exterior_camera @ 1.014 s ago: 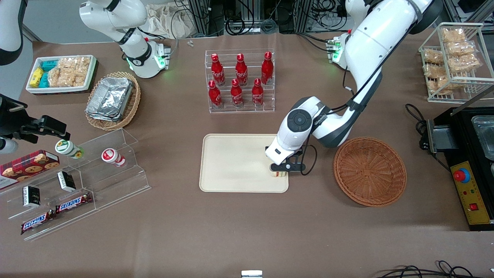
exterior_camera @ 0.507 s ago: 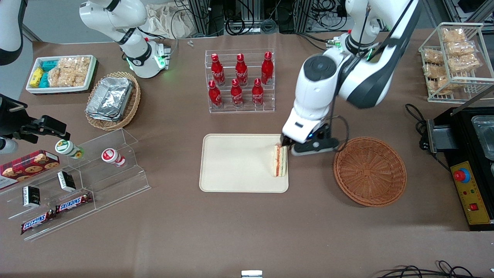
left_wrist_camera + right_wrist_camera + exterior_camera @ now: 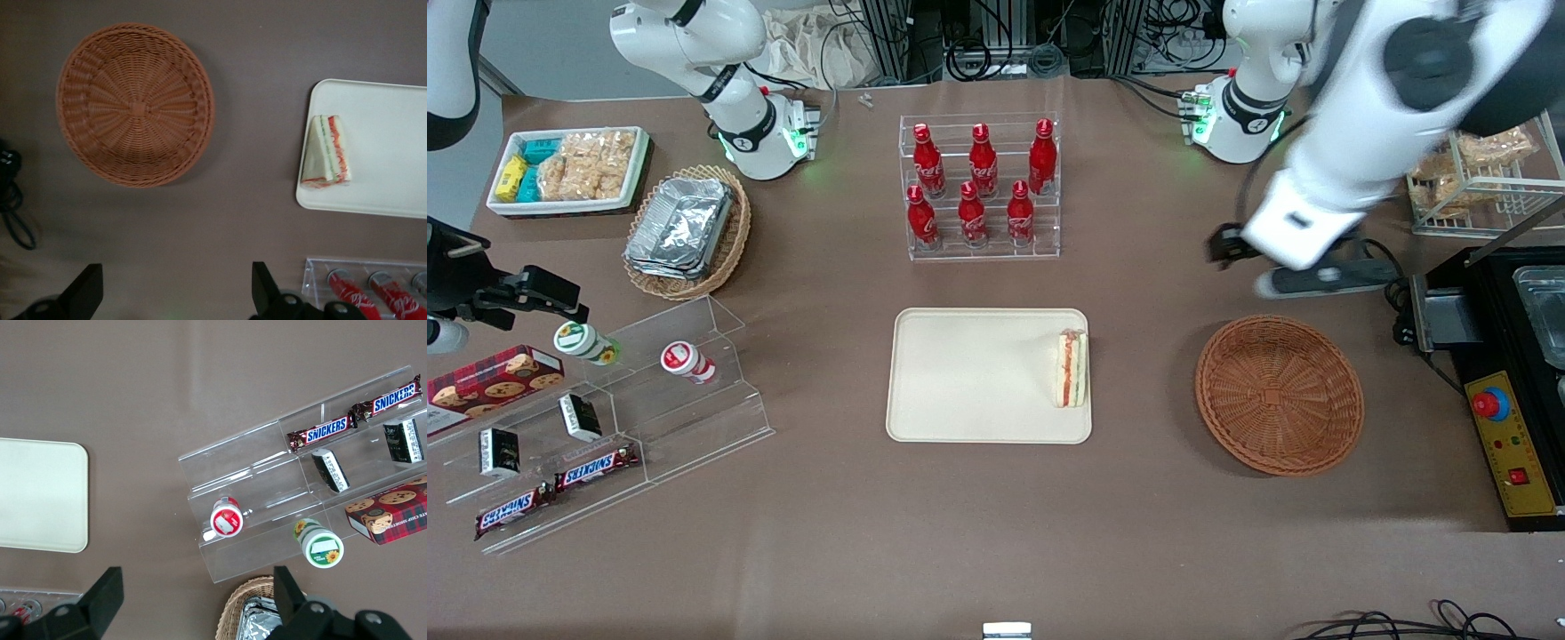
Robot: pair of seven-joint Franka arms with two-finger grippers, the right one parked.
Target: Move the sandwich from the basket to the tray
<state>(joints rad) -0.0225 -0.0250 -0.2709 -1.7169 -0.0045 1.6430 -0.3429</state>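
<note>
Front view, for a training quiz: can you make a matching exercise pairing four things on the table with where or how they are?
Things:
1. sandwich
2. basket
3. gripper
4. tray

States:
A. holds nothing inside
B. open, raised above the table, farther from the front camera than the basket
C. lies on the tray, by the edge nearest the basket
D. flat on the table, nearer the camera than the red bottles

Pairs: 1-C, 2-A, 3-B, 4-D

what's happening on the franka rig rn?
The left arm's claw is open and empty, raised above the table between the basket and the arm's base. The sandwich lies on the tray, at the edge nearest the basket. The basket holds nothing, so the placing looks done.
</note>
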